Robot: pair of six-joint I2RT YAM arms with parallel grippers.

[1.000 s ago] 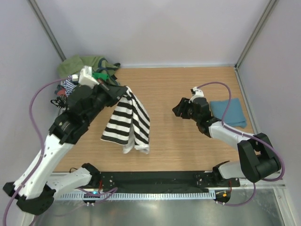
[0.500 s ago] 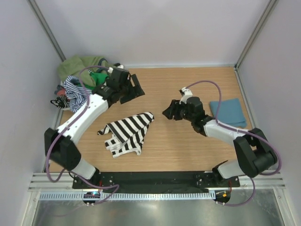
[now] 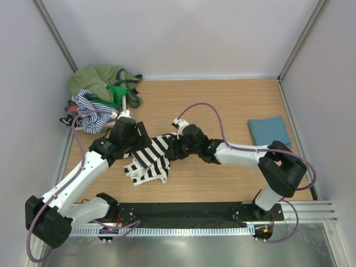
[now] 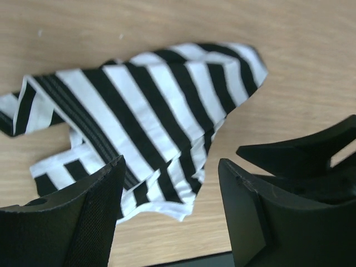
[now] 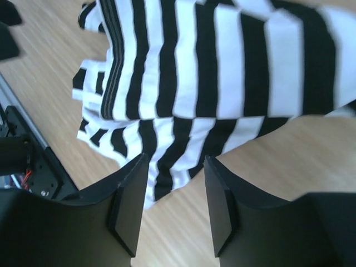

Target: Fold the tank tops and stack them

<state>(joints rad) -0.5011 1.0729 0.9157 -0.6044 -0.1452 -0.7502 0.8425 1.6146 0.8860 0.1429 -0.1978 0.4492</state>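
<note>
Crumpled black-and-white striped cloth tank top point(image 3: 148, 166) is lying centre-left of the frame on the wooden table point(image 3: 222, 100). Left gripper point(image 4: 169, 211) and right gripper point(image 5: 175, 208) both hover right over it, fingers apart, gripping nothing.

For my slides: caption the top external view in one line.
Left gripper and right gripper poised over the crumpled striped tank top; folded teal top at right.

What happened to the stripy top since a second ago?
The left tool let go of the striped top, which fell flat, then came down over it. The right tool swung left to it too. Both hang open. The teal top and heap stayed put.
</note>
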